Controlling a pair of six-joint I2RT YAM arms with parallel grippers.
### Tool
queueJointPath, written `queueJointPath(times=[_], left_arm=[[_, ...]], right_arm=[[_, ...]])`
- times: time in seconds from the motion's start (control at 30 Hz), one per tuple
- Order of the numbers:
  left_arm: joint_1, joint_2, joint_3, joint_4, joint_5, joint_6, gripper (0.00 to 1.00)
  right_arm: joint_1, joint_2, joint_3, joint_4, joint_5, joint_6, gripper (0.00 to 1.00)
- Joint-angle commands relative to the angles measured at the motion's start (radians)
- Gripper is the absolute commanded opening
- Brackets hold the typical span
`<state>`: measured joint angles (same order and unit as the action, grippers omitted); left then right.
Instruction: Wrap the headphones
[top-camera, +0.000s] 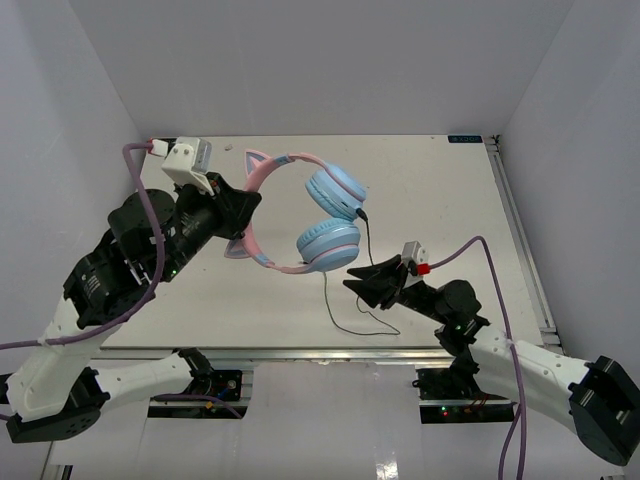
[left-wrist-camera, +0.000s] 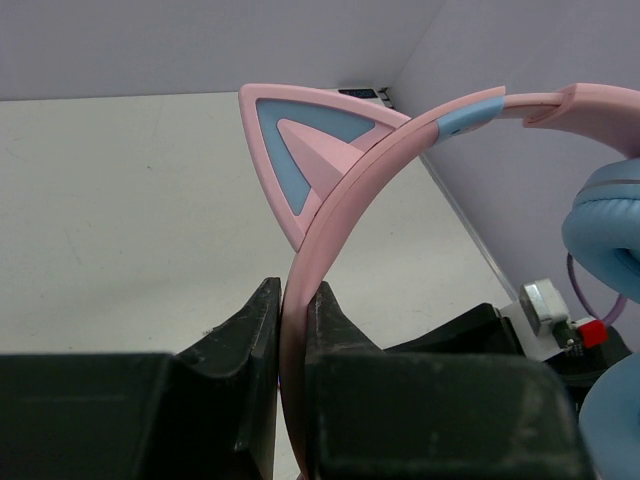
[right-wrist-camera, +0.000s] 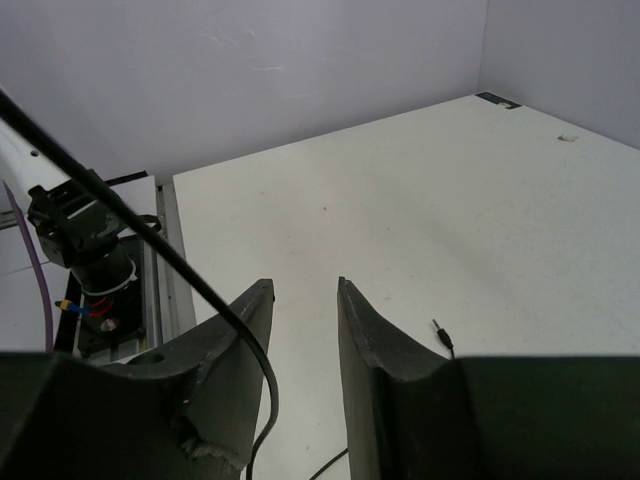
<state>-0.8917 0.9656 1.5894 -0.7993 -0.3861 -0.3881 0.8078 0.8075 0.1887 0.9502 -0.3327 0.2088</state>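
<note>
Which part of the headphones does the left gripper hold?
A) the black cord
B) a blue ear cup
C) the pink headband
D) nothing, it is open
C: in the left wrist view the left gripper is shut on the pink headband, just below a cat ear.

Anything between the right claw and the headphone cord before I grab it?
Nothing visible. The open right claw sits right beside the cord, which runs along the edge of one finger.
</note>
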Motion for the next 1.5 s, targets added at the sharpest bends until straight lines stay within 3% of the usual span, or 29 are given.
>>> queueJointPath(times=[0.0, 0.53, 0.8, 0.87, 0.97, 1.03, 1.1, 1.13, 1.17, 1.23, 1.47], left_arm=[[0.001, -0.038, 0.015, 0.089, 0.023, -0.051, 0.00], [0.002, -0.064, -0.074, 0.148, -0.016, -0.072, 0.00], [0.000, -0.115, -0.100, 0.164, -0.005, -0.090, 0.00], [0.002, -0.130, -0.121, 0.179, 0.035, -0.102, 0.00], [0.002, -0.156, -0.155, 0.222, 0.154, -0.099, 0.00], [0.002, -0.172, -0.184, 0.271, 0.265, -0.076, 0.00], [0.002, -0.182, -0.207, 0.295, 0.462, -0.051, 0.00], [0.002, -0.171, -0.209, 0.295, 0.591, -0.038, 0.00], [0.002, -0.164, -0.211, 0.295, 0.613, -0.035, 0.00], [0.002, -0.152, -0.225, 0.296, 0.801, -0.017, 0.00], [0.000, -0.131, -0.291, 0.284, 1.046, 0.043, 0.00]], right_arm=[[0.007, 0.048, -0.036, 0.199, -0.051, 0.050, 0.37], [0.108, 0.280, -0.070, 0.384, -0.102, 0.090, 0.37], [0.118, 0.375, -0.102, 0.466, -0.087, 0.103, 0.31], [0.119, 0.403, -0.109, 0.513, -0.088, 0.115, 0.25], [0.119, 0.431, -0.115, 0.545, -0.076, 0.128, 0.08], [0.119, 0.427, -0.111, 0.538, -0.064, 0.124, 0.08], [0.119, 0.415, -0.094, 0.497, -0.054, 0.109, 0.08], [0.119, 0.397, -0.067, 0.436, -0.049, 0.093, 0.08], [0.119, 0.383, -0.046, 0.426, -0.048, 0.090, 0.08], [0.119, 0.348, 0.006, 0.309, -0.037, 0.055, 0.08], [0.113, 0.302, 0.142, 0.082, 0.056, -0.054, 0.08]])
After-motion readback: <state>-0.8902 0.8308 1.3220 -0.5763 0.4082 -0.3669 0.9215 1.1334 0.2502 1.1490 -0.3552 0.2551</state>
